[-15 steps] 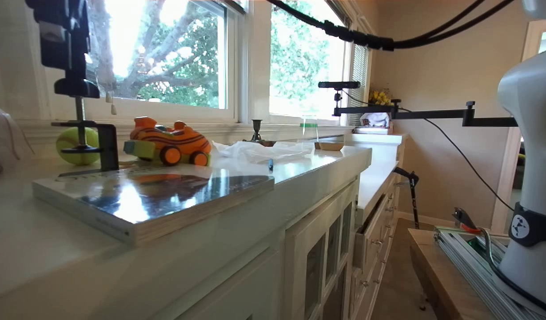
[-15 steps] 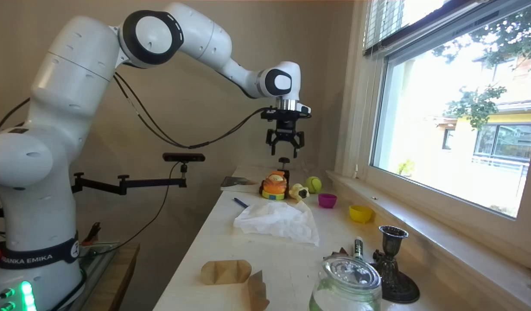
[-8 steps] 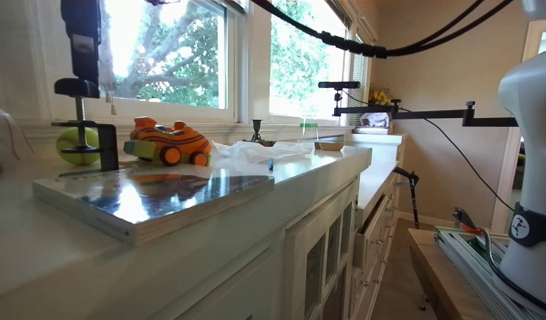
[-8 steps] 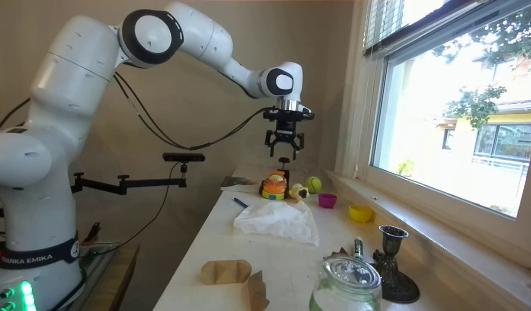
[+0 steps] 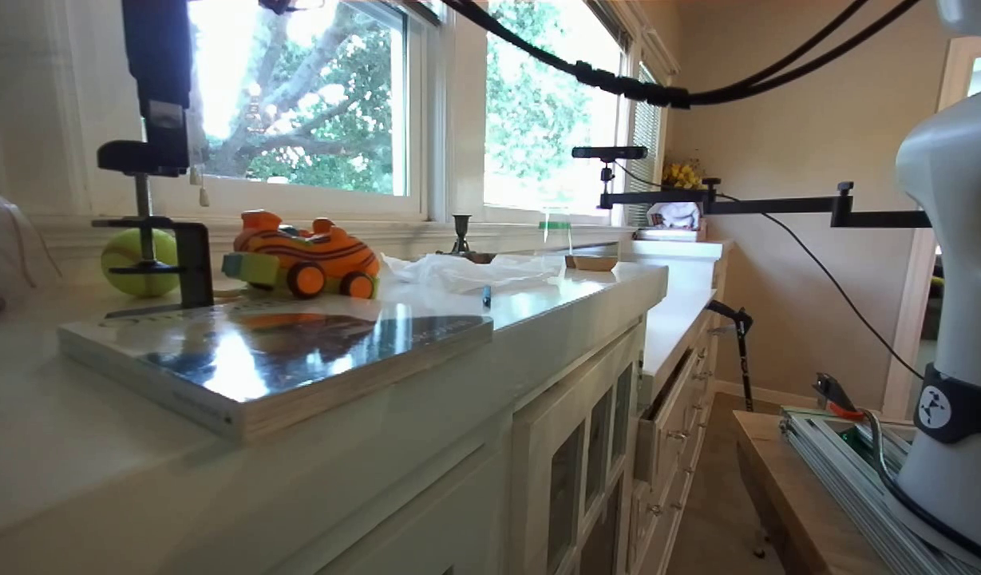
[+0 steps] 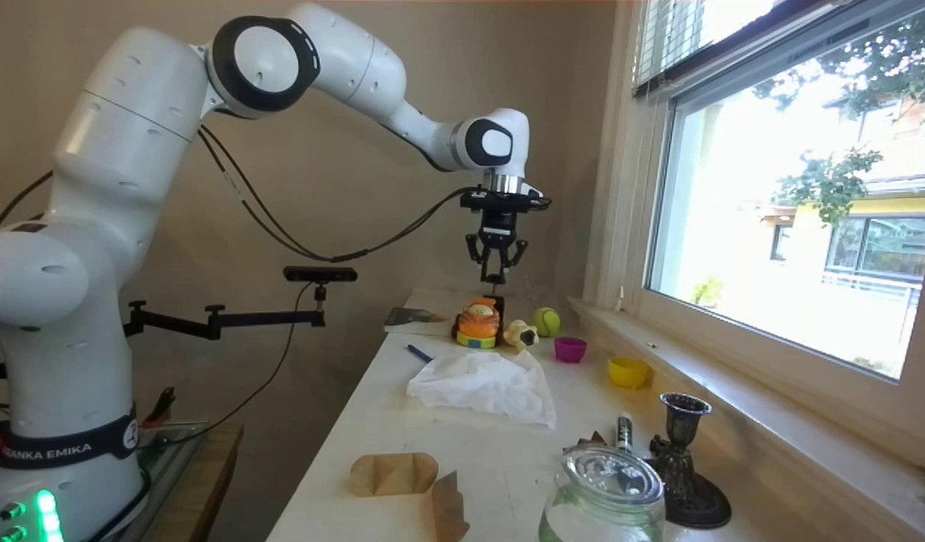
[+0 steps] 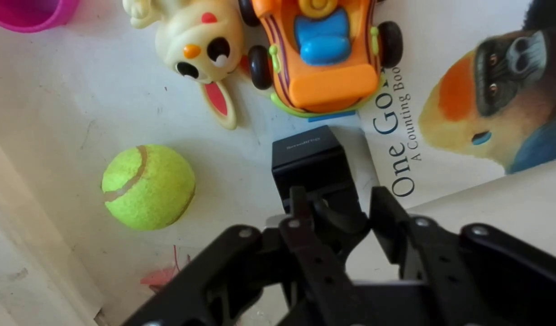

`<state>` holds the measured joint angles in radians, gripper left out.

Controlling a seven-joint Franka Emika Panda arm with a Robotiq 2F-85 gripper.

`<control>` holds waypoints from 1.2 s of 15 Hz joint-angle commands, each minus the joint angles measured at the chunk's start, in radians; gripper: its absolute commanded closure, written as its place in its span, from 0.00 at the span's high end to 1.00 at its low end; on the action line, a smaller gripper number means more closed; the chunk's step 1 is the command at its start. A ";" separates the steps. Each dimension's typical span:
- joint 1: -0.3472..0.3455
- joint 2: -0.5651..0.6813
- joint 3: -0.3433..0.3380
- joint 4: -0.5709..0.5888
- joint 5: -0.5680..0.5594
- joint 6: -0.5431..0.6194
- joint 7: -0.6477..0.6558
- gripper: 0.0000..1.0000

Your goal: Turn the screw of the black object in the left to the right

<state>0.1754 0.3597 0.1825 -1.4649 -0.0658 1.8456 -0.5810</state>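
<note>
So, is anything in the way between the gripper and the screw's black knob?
Nothing visible: in the wrist view the gripper has the knob between its fingers. The tennis ball and toy car lie outside them.

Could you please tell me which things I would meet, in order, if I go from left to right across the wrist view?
Purple cup, tennis ball, black clamp, book. The toy rabbit and the orange toy car, among others, overlap these in left-right span and are left out.

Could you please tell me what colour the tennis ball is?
The tennis ball is yellow-green with a curved brownish seam; the wrist view shows it best.
</note>
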 commanded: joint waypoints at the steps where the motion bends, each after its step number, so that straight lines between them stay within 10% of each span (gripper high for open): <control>1: -0.005 -0.011 0.005 -0.016 0.000 0.004 0.037 0.10; 18: 0.067 0.010 -0.034 0.009 0.022 -0.017 0.852 0.00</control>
<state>0.2186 0.3631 0.1676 -1.4644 -0.0662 1.8432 0.1550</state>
